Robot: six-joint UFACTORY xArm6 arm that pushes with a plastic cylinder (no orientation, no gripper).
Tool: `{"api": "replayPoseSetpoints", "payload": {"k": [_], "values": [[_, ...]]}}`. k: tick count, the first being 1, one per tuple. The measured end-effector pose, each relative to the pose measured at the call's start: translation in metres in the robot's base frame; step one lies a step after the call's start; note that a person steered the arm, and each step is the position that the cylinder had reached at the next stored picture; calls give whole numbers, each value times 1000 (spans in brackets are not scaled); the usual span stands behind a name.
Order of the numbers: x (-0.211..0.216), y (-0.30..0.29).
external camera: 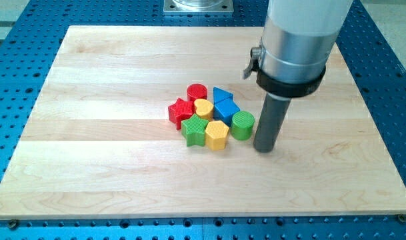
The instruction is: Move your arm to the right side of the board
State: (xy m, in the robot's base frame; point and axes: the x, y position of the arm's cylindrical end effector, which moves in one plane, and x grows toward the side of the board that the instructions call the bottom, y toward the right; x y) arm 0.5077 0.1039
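Observation:
My tip (265, 148) rests on the wooden board (123, 167), just to the right of a tight cluster of blocks near the board's middle. The nearest block is a green cylinder (243, 125), a small gap left of the tip. Left of it lie a yellow hexagon (217, 135) and a green star (195, 131). Behind them are a yellow heart (203, 108), a red star (181, 111), a red cylinder (197, 93), a blue triangle (221, 94) and a blue block (227, 109).
The arm's wide grey body (296, 40) rises above the rod and hides part of the board's upper right. A blue perforated table (383, 60) surrounds the board. A metal mount (199, 6) sits at the view's top.

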Motion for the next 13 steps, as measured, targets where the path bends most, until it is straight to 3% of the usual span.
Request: {"api": "replayPoseSetpoints", "payload": {"k": [2,5,13], "values": [[-15,-27],[-15,33],[-15,119]]}}
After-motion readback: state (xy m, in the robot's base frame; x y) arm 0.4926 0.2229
